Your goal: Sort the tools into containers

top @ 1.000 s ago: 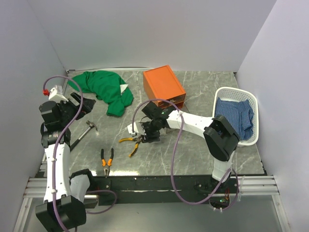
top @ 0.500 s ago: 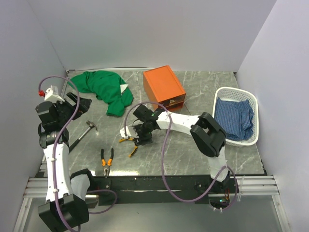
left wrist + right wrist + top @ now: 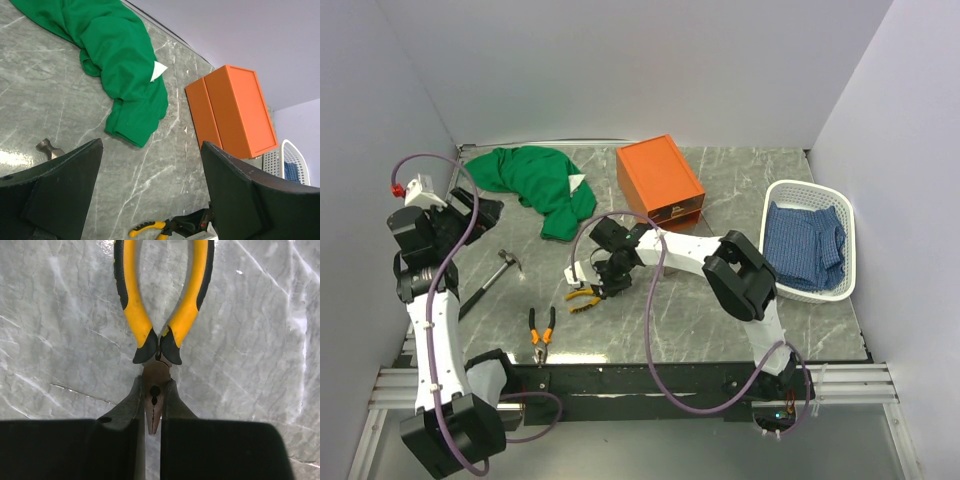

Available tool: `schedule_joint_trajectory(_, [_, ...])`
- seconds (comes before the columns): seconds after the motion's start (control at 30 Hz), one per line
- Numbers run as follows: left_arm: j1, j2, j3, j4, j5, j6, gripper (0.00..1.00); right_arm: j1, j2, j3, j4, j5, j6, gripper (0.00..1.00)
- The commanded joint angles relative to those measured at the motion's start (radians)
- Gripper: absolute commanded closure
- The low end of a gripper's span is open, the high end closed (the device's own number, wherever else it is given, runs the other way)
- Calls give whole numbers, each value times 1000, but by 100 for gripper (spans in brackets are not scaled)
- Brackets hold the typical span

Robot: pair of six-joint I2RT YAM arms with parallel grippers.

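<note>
The yellow-handled pliers are in my right claw. Its two fingers are pinched tight on the metal nose, and the yellow handles stick out ahead over the marble table. I cannot tell whether the pliers rest on the surface or sit just off it. From above they are in front of the orange box and a little to its left, apart from the drawer front at its near end.

The orange-and-black pliers lie further forward and further left of the box, close to the table's near edge. The hammer lies well to the left of the box, handle towards me.

My left claw hangs high on the box's far left, fingers spread wide with nothing between them.

A green cloth is heaped just left of the box. A white basket holding a blue cloth stands off to the right of the box.
</note>
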Motion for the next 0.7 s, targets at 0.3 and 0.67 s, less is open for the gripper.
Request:
schedule_joint_trajectory(0.3, [6,70,116,136,31,-49,14,5,-265,-18,19,-11,226,100])
schedule_joint_trajectory(0.67, [-7,100,158,180,37,-75,15,-90,-420,-12,-43,-3,292,100])
